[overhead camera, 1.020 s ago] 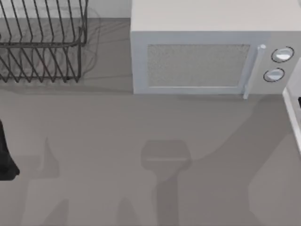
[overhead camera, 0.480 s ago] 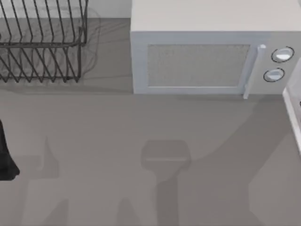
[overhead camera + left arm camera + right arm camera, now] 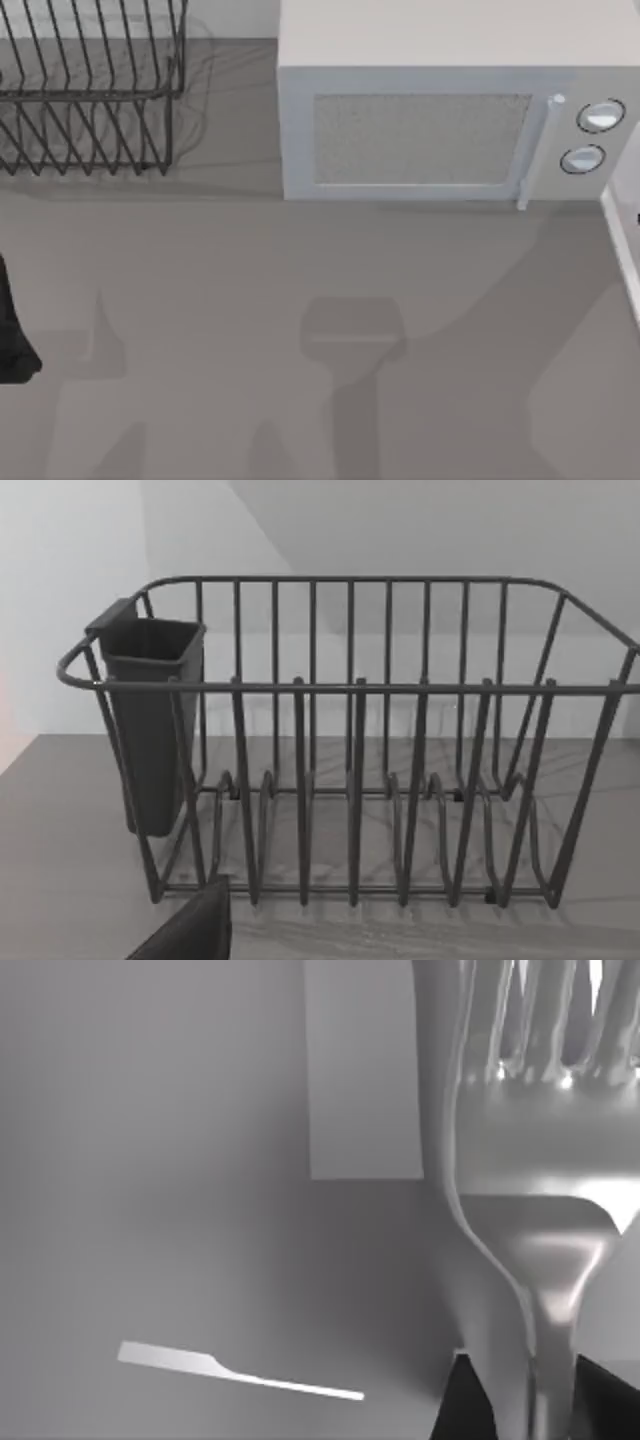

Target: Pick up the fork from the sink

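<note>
The fork (image 3: 540,1190) is seen close against the right wrist camera, tines pointing away from the gripper, with the neck and handle running back between two dark fingers (image 3: 462,1405). The right gripper (image 3: 535,1415) is judged to be pinching the handle, one dark finger showing on each side of it. A pale flat surface lies well beyond the tines, and a thin bright streak (image 3: 240,1372) is seen on it, off to one side; what it is cannot be told.

The step in hand is judged to be the lift, with the grasp already made. The next move calls for a steady hold, since the slim polished handle may slip or swing.

The left arm (image 3: 12,330) is parked at the table's left edge, facing the rack (image 3: 350,770); its finger state cannot be told. A microwave (image 3: 430,120) stands at the back of the table.
</note>
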Robot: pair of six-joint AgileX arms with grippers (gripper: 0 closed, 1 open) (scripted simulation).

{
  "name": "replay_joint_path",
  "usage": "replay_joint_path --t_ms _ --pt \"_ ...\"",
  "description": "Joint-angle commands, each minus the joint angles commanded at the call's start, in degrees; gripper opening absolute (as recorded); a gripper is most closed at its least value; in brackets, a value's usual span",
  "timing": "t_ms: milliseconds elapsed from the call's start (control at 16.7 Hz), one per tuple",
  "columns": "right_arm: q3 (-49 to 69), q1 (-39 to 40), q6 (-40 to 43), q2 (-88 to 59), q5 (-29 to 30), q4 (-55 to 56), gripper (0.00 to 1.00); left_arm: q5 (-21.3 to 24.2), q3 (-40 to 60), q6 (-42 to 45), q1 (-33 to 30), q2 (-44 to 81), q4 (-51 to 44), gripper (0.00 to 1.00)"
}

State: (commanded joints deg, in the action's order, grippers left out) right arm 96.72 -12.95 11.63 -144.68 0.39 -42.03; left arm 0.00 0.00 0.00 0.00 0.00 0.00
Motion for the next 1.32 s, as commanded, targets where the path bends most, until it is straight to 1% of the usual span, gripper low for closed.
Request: replay_joint_path --t_ms 300,360,480,660,900,1020,1140,1320 --pt "0.00 0.00 0.00 0.00 0.00 0.00 0.00 0.00 0.00 0.00 0.00 0.00 0.00 1.00" --pt "0.82 0.16 -0.50 2.71 -0.57 -0.82 0.00 0.00 0.00 0.00 0.00 0.00 0.00 1.00" --pt "1.59 0.14 -0.49 3.06 -0.58 -1.74 0.00 0.00 0.00 0.00 0.00 0.00 0.00 1.00" --pt "5.49 0.08 -0.40 5.17 -0.61 -7.63 0.00 0.00 0.00 0.00 0.00 0.00 0.00 1.00" --pt "12.41 0.04 -0.31 9.96 -0.67 -21.00 0.00 0.00 0.00 0.00 0.00 0.00 0.00 1.00" --pt "15.22 0.04 -0.29 12.25 -0.69 -25.58 0.00 0.00 0.00 0.00 0.00 0.00 0.00 1.00" --pt "16.70 0.05 -0.29 13.64 -0.71 -27.72 0.00 0.00 0.00 0.00 0.00 0.00 0.00 1.00" --pt "16.82 0.06 -0.29 13.76 -0.71 -27.88 0.00 0.00 0.00 0.00 0.00 0.00 0.00 1.00"
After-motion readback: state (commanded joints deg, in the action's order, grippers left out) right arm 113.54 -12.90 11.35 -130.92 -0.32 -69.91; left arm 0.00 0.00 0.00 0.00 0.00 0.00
